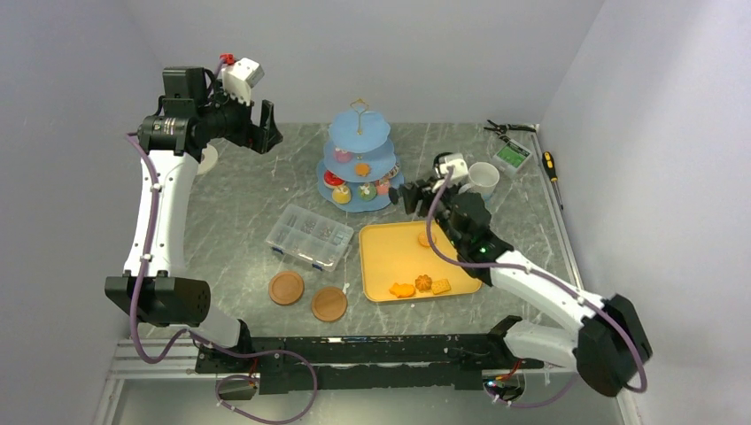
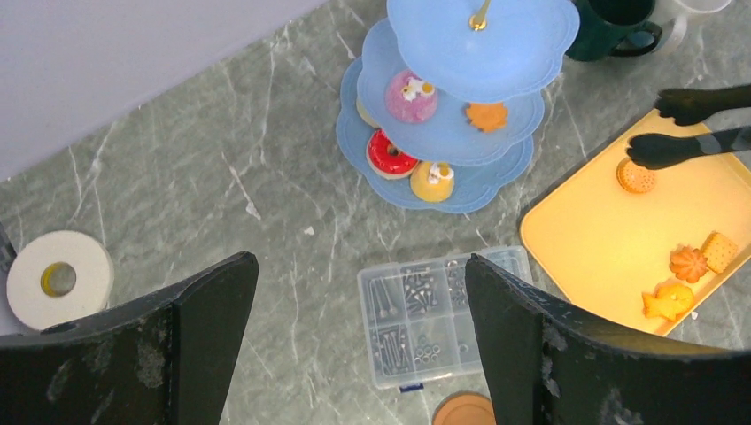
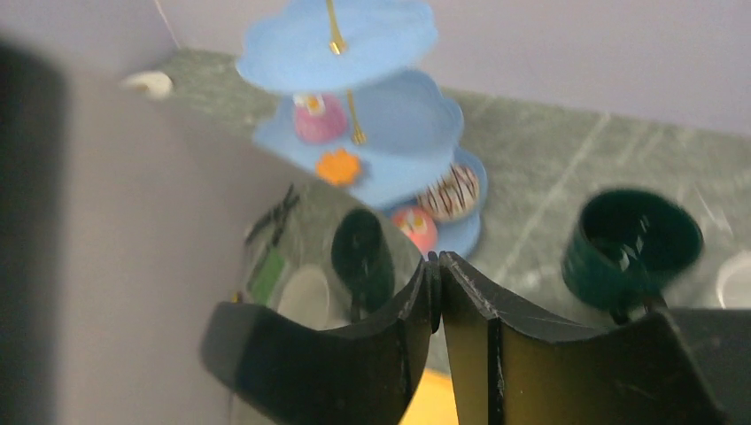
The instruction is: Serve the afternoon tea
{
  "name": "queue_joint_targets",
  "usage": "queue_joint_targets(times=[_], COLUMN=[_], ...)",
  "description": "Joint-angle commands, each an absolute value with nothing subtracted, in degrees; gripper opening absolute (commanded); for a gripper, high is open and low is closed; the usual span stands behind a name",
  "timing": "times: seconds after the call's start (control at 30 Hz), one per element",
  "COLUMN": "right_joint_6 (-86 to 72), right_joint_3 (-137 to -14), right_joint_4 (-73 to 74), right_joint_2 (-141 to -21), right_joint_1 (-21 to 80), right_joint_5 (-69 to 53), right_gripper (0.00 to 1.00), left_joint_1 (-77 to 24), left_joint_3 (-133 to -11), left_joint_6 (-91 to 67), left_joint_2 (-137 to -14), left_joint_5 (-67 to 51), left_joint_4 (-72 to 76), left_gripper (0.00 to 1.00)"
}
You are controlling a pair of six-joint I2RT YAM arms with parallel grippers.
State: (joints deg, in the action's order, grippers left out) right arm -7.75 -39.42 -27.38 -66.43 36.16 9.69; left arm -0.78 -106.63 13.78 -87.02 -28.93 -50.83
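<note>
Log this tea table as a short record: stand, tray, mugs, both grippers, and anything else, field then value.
stand: top tier bare; cakes and a doughnut on the lower two
tray: four biscuits, one lying apart from the rest
mugs: green mug and white mug, right of stand
left gripper: open, raised, empty
right gripper: holding tongs, tips apart by the lone biscuit
other: parts box, two brown discs, tape roll

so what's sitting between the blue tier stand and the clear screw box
Nothing. In the left wrist view the marble table is bare between the three-tier stand and the clear compartment box. The top view shows the same gap.
</note>
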Motion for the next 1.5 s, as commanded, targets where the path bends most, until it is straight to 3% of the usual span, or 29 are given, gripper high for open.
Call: queue_joint_targets(times=[0.0,0.37,1.13,1.3,1.47], right_joint_6=[-11.35,-15.97,-13.48,-12.46,-11.59], right_joint_3=[-32.85,-23.28,-20.49,-20.72,-21.84], right_joint_4=[-18.49,-7.99,-24.42,-26.89,-26.91], right_joint_2=[-58.05,-46.17,-59.99,-62.03,-62.7], right_joint_1=[36.05,36.04,35.97,35.97,35.95], right_joint_5=[15.23,20.31,20.22,19.76,19.96], right_gripper=[0.62,0.62,0.66,0.61,0.47], left_joint_1=[-0.36,-0.18,-0.18,-0.18,-0.18], left_joint_3=[-109.6,-100.64,-103.51,-103.8,-104.26], left_joint_6=[13.33,10.85,10.21,10.19,10.1], left_joint_2=[-85.77,-79.48,-80.7,-81.22,-81.97], left_joint_5=[-24.98,-25.67,-27.47,-27.42,-27.5], left_joint_4=[-55.95,-50.95,-51.43,-51.03,-50.89], left_gripper=[0.93,0.93,0.93,0.93,0.93])
